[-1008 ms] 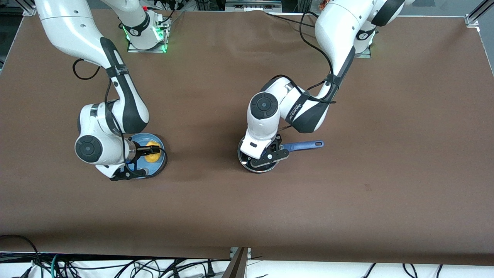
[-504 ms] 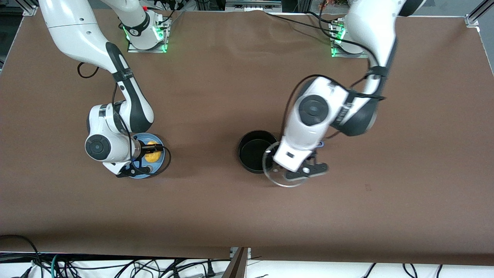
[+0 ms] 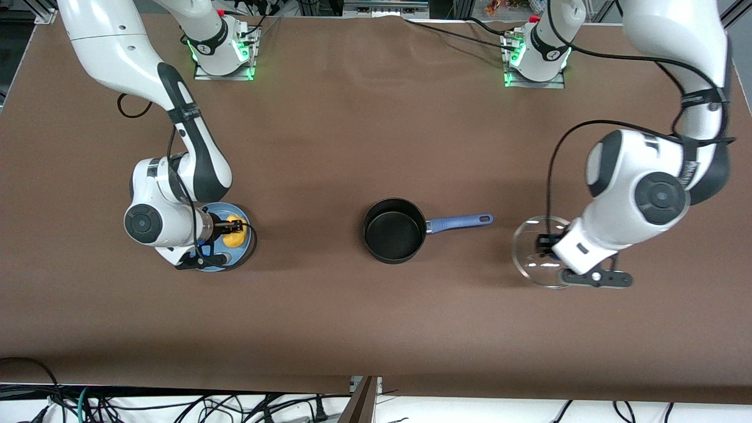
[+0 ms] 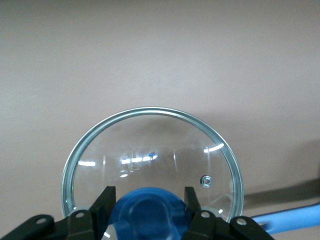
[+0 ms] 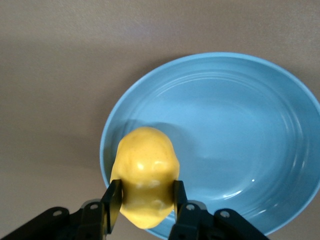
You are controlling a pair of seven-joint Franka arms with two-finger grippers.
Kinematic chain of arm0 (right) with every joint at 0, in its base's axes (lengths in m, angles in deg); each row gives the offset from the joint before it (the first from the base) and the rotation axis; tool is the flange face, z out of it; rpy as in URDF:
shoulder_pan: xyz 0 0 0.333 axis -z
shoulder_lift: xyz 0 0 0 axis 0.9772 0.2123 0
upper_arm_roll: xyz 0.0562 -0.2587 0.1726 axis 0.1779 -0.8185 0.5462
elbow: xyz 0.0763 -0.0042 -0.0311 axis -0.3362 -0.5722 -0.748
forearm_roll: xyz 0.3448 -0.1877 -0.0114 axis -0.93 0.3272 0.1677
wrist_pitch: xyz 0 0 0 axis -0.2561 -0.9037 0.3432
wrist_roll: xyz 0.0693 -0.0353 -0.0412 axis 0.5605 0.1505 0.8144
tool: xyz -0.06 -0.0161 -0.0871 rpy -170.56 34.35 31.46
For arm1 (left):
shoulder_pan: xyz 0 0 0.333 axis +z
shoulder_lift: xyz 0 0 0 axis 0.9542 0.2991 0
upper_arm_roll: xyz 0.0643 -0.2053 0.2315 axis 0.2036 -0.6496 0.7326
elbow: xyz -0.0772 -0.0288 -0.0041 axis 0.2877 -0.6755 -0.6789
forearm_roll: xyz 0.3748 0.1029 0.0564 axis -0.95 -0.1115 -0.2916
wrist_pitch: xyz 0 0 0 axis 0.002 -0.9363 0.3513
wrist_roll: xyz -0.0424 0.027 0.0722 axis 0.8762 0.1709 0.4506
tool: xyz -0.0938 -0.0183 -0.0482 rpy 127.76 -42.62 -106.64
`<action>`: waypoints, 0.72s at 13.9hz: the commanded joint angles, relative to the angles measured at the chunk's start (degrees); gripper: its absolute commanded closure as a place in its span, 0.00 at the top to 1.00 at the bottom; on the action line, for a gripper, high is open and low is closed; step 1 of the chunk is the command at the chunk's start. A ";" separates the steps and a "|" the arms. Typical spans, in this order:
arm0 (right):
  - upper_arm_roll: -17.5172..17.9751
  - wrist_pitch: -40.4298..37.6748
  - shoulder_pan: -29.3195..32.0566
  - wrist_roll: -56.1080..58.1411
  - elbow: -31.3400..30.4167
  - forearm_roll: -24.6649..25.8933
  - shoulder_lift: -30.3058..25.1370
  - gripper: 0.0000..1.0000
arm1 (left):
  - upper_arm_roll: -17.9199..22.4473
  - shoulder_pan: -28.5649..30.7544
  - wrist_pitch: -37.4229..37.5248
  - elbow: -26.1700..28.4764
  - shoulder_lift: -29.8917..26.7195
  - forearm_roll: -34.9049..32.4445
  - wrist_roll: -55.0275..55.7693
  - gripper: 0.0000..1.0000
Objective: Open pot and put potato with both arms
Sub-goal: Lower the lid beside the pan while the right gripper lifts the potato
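The black pot [image 3: 393, 231] stands open mid-table, its blue handle [image 3: 459, 221] pointing toward the left arm's end. My left gripper [image 3: 547, 245] is shut on the blue knob [image 4: 148, 215] of the glass lid [image 3: 536, 252], holding it above the table toward the left arm's end, apart from the pot; the lid [image 4: 150, 150] fills the left wrist view. My right gripper [image 3: 226, 226] is closing on the yellow potato [image 3: 234, 233], which still rests in the light-blue plate [image 3: 235, 252]. In the right wrist view the potato [image 5: 145, 175] sits between the fingers [image 5: 112, 200] over the plate's [image 5: 235, 135] rim.
Both arm bases [image 3: 220, 44] stand along the table edge farthest from the front camera. Brown table [image 3: 329, 329] surface lies open between the plate and the pot. Cables hang along the edge nearest the front camera.
My left gripper has lifted the lid off the pot and carried it toward the left arm's end of the table. The right gripper stays at the plate with the potato.
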 commanded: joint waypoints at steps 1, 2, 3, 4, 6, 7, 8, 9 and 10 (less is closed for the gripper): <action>0.22 -1.25 -0.08 -0.78 1.04 -1.09 -0.80 0.41 | 1.88 2.92 -5.24 11.00 -5.33 1.80 -9.87 0.42; 0.31 -4.40 -0.25 -3.57 3.14 -1.09 -0.80 0.41 | 2.85 3.71 -9.53 15.03 -6.47 1.97 -13.47 0.42; 0.75 -8.78 -0.86 -6.47 6.29 -1.18 -0.80 0.41 | 3.29 4.85 -14.10 19.68 -7.53 2.32 -16.64 0.42; 1.80 -12.39 -1.13 -8.93 9.02 -1.36 -0.80 0.41 | 3.47 5.65 -18.41 24.08 -8.49 3.63 -18.32 0.42; 4.34 -16.55 -1.31 -16.04 12.73 -6.69 -0.80 0.41 | 4.00 6.09 -25.54 32.79 -10.78 4.26 -19.48 0.42; 5.92 -16.73 -1.57 -20.17 13.79 -9.33 -0.80 0.41 | 4.00 6.18 -28.36 36.48 -11.75 4.35 -19.48 0.41; 7.33 -16.21 -2.27 -24.38 14.32 -11.10 -0.63 0.41 | 4.00 6.09 -30.47 38.87 -12.36 4.35 -19.48 0.41; 8.82 -15.77 -3.32 -29.39 15.11 -12.85 -0.37 0.41 | 4.00 6.09 -31.80 40.81 -12.72 4.35 -19.48 0.42; 9.88 -13.59 -5.33 -35.09 16.42 -14.00 0.07 0.41 | 4.00 6.09 -32.33 42.13 -12.98 4.35 -19.48 0.42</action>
